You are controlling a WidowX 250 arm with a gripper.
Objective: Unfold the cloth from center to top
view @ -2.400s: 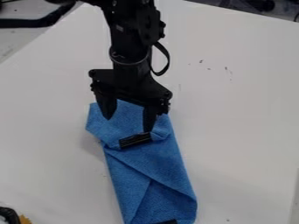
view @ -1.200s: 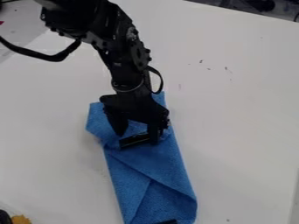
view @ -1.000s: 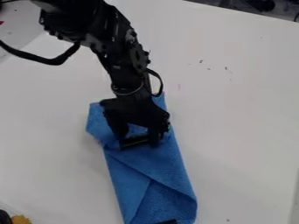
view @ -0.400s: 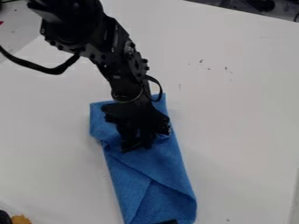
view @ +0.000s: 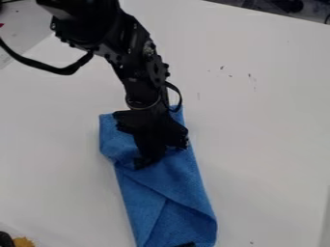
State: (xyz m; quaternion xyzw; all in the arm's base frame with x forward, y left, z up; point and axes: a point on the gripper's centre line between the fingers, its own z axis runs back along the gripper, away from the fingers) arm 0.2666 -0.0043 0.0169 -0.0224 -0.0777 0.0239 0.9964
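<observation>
A black claw [view: 153, 157] is gripping a blue cloth [view: 172, 193] near the center of the frame, its two fingers drawing close together and, by the look of it, pinching the edge of the folded layer beside a dark strip [view: 140, 164]. The cloth is lying lengthwise on a white table [view: 270, 144], running from the middle of the frame down to the bottom edge, its lower part showing slanting folds. The robot arm [view: 132, 60] is slanting down from the upper left, hiding part of the cloth's upper end. The grasping step is appearing to be in hand, with the layer lying folded and the opening-out waiting to be done. The next move is calling for a firm hold, a modest lift clear of the layer beneath, then a carry toward the top of the frame before letting the fabric down flat. A shallow pinch could be risking a slip, while a grip reaching too deep could be dragging the whole cloth upward instead of turning back one layer.
</observation>
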